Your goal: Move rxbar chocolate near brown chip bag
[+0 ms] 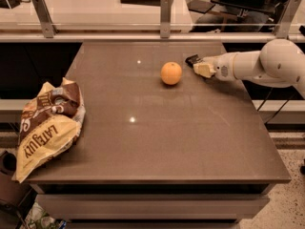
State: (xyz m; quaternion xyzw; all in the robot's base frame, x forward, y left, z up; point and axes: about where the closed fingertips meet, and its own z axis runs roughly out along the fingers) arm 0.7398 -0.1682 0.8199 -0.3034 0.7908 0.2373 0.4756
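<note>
The rxbar chocolate [192,59] is a small black bar lying on the table at the far right, just right of the orange. Only its left end shows; the rest is behind my gripper. My gripper [202,68] reaches in from the right on a white arm and sits right at the bar, low over the table. The brown chip bag [46,124] lies at the table's left edge, dark brown on top and yellow below, far from the bar and the gripper.
A round orange [171,73] sits just left of the gripper. The brown table [167,142] has a metal rail with glass panels [165,14] along its far side. Its front and right edges drop to the floor.
</note>
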